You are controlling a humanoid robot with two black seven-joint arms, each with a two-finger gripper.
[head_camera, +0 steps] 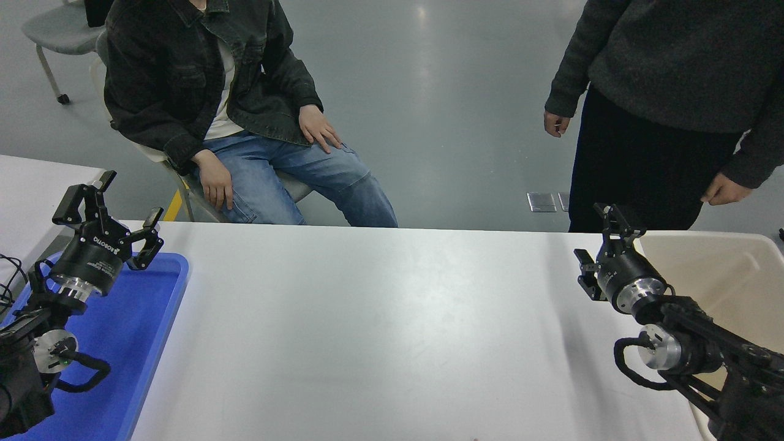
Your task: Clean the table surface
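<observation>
Now the worktop point(380, 324) lies bare between both arms. Left gripper point(116, 211) hangs wide open above the blue tray point(141, 343), parked. Right gripper point(603, 245), open and empty, hovers beside the beige bin point(729, 275), probably after a drop.

White table surface point(380, 331): blue tray point(153, 343) at left, beige bin point(735, 269) at right.

Large matte white rectangular tabletop point(380, 318), plain, w/ rounded far corners, lies flat & spans most of the view's width. Middle is bare; faint soft shadows & light sheen across it.
</observation>
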